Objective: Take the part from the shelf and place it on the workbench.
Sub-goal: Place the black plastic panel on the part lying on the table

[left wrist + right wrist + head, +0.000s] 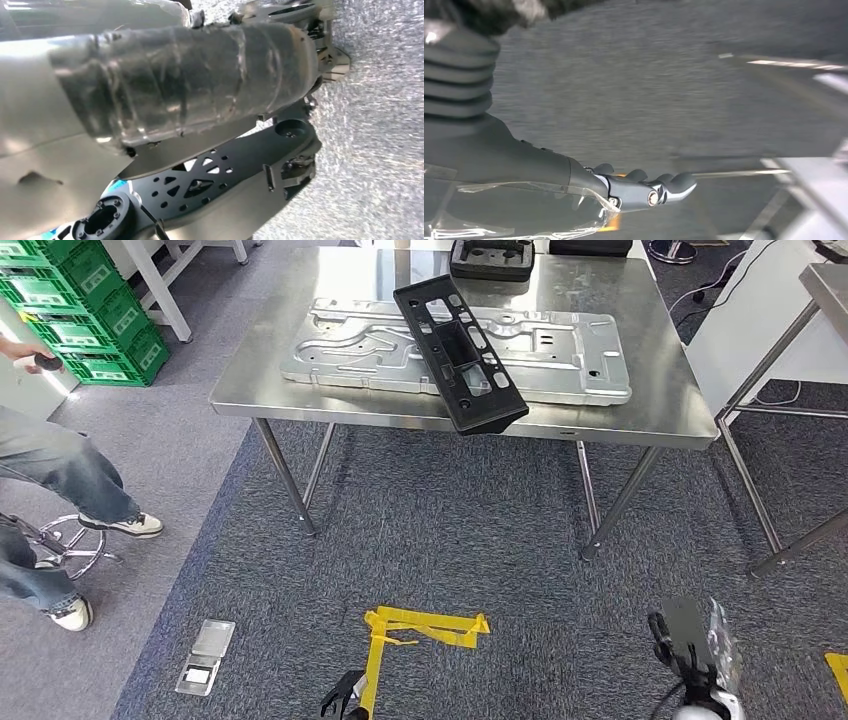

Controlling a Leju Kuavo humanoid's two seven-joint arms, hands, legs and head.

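Fingers: our right hand loosely extended and empty, left hand low, state unclear | black part lies across silver panel on worktop, overhanging the front edge | we judge pushing it further in safer.

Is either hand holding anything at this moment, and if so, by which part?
Nothing is held. Left hand and right hand hang low, empty; the black part lies on the workbench.
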